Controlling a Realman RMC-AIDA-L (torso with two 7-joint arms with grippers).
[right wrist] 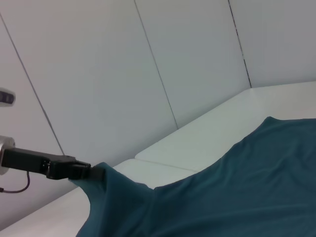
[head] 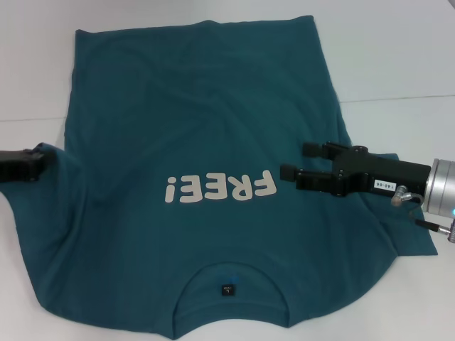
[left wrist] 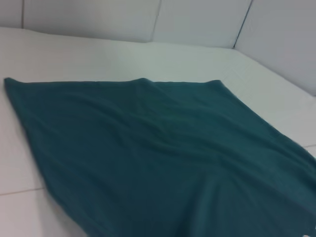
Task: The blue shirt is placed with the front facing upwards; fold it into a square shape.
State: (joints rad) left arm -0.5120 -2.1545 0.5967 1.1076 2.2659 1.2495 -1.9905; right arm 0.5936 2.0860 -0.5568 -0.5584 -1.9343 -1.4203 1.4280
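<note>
Blue shirt point(head: 206, 135) on seemingly white tabletop point(head: 398, 57)

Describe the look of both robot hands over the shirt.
The right hand is black with two blocky fingers, a white label with small print, a silver cylindrical wrist and thin cables. The left hand shows only as a black blocky tip at the frame edge.

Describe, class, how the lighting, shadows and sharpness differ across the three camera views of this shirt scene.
Head view: even, soft light; the blue shirt and its lettering are crisp, with a faint shadow under the right gripper. Left wrist view: dimmer, the cloth slightly soft, folds shaded. Right wrist view: the pale wall is bright; the left gripper looks dark against it.
</note>
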